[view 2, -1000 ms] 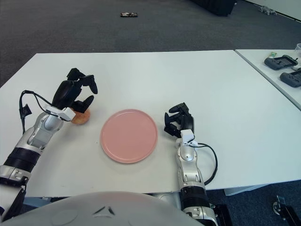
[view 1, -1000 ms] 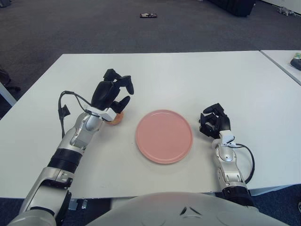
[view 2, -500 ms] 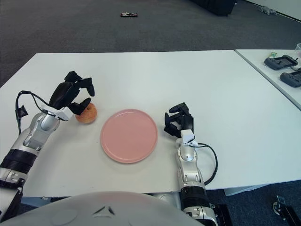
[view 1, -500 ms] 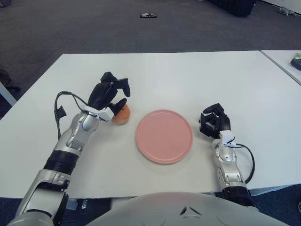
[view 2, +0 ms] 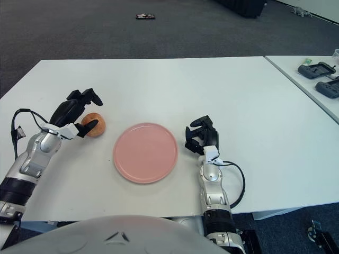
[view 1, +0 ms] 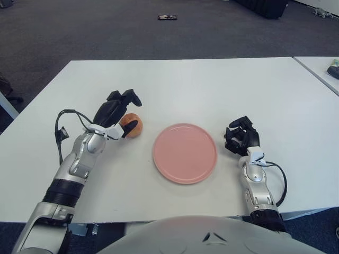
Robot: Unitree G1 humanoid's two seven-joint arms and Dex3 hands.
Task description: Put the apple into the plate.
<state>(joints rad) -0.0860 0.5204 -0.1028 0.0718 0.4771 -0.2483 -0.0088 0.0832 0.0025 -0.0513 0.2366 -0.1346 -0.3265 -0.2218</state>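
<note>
The orange-red apple (view 1: 132, 125) sits on the white table (view 1: 212, 90), a little left of the empty pink plate (view 1: 185, 153). My left hand (view 1: 130, 113) is at the apple's left side, fingers spread above it and the thumb against its near side, without closing round it. Beside the plate's right edge, my right hand (view 1: 239, 135) shows idle with curled fingers that hold nothing.
A second white table (view 2: 312, 84) with dark controllers (view 2: 317, 69) stands at the far right. A small dark object (view 1: 167, 17) lies on the grey carpet beyond the table.
My left hand has lowered and drawn back to the left, uncovering the apple, which it half hid a second ago. The apple has shifted slightly away from me. The right hand has not moved.
</note>
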